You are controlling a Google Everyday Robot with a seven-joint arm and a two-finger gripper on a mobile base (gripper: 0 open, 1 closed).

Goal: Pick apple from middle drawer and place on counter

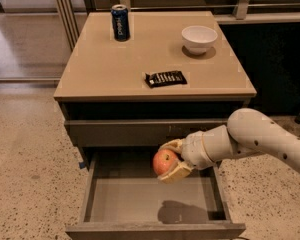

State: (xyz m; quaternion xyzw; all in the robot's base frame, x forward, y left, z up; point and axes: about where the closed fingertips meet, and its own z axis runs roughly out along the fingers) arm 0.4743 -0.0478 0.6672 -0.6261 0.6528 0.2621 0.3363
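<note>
Gripper [170, 159] is clamping the apple [164, 162], hanging above the open drawer [155, 229], just below the upper drawer front [115, 133]. The counter [105, 69] is showing bare room between the can [120, 22], wrapper [165, 78] and bowl [199, 37]. Can lettering unreadable.

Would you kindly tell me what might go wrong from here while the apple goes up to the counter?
The gripper holds the apple just below the closed drawer front and the counter edge; a straight lift may knock it loose. If it slips, it falls into the open drawer. The dark packet lies near the counter's front, crowding placement.
</note>
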